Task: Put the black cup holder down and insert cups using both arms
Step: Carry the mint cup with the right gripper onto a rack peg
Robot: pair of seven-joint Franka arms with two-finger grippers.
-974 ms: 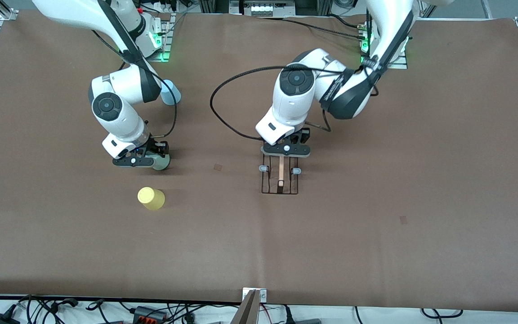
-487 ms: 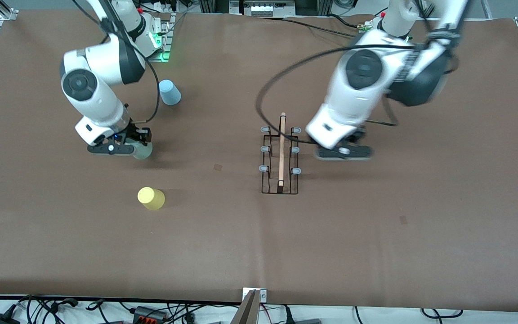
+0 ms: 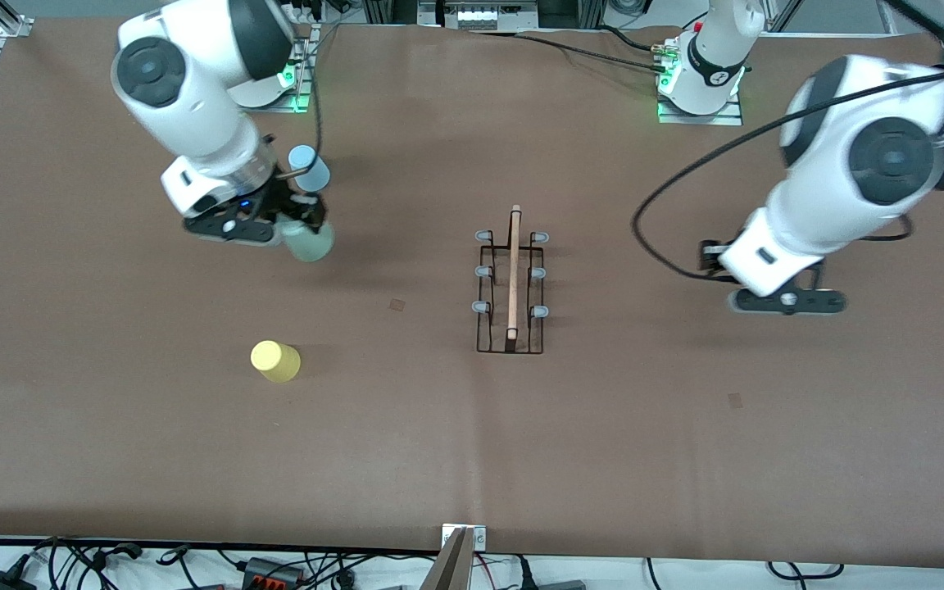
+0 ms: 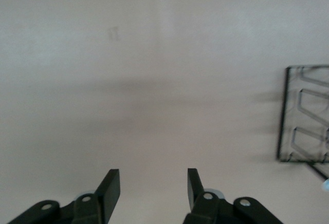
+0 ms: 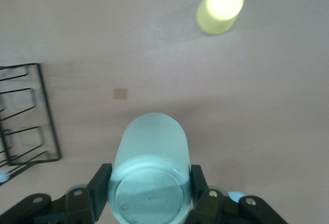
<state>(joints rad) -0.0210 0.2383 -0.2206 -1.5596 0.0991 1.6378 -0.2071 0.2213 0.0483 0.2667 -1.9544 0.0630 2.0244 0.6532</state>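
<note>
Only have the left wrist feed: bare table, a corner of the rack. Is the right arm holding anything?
Observer: Yes. The right hand is shut on the green cup, up in the air.
Operator: Any cups in the rack yet?
Observer: None. The rack stands bare mid-table.
Operator: Other cups?
Observer: The yellow cup stands nearer the front camera; the blue cup is near the right arm's base.
Operator: My hand?
Observer: The left hand is open over bare table.

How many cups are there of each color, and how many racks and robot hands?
Green cups: 1, the green cup, held by the right gripper
Yellow cups: 1, the yellow cup
Blue cups: 1, the blue cup
Racks: 1, the black cup holder
Robot hands: 2, with the left gripper empty
Total: 6
</note>
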